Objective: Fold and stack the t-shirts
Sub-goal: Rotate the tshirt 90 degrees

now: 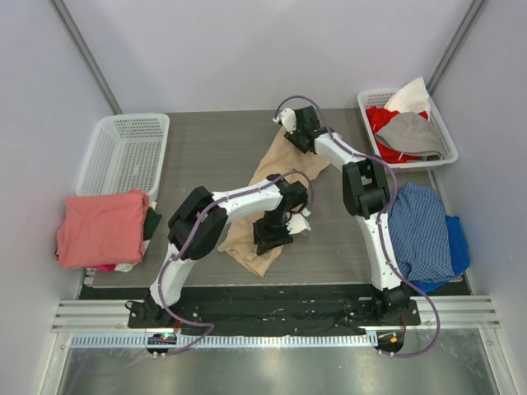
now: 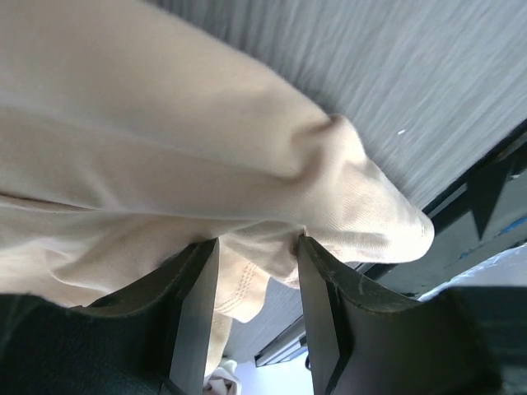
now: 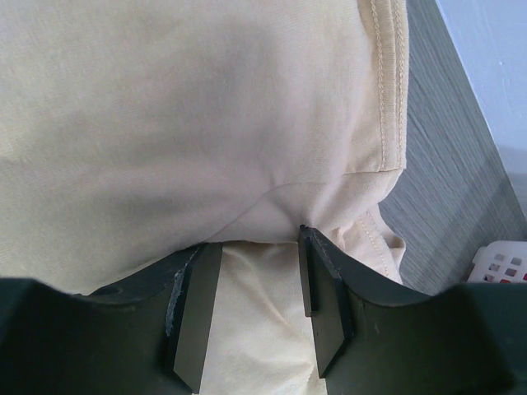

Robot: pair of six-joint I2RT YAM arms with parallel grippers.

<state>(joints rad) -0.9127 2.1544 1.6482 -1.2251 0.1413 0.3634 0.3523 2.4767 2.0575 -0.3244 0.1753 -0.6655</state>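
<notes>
1. Top view: left gripper (image 1: 270, 234) is down on the near end of the tan t-shirt (image 1: 268, 169), and right gripper (image 1: 295, 138) is on its far end. The shirt lies in a long, rumpled strip on the table (image 1: 206, 140) between the two.
2. Same view: salmon-pink t-shirt (image 1: 103, 226) lies folded well to the left of the left gripper, just on the near side of an empty white basket (image 1: 123, 152). Second basket (image 1: 408, 123), holding clothes, is to the right of the right gripper. Blue striped cloth (image 1: 420, 230) lies beside the right arm's base link.
3. Left wrist: left gripper (image 2: 257, 243) is part open over a bunched fold of the tan t-shirt (image 2: 165, 123). Cloth fills the gap between the fingers (image 2: 198, 304) and the rest bulges ahead of the tips. Grey table (image 2: 428, 74) is beyond.
4. Right wrist: right gripper (image 3: 257, 240) is part open on the tan t-shirt (image 3: 206, 123), with fabric visible between the fingers (image 3: 325, 304). Stitched hem (image 3: 387, 99) runs ahead and right of the tips. A basket corner (image 3: 502, 263) is far right.
</notes>
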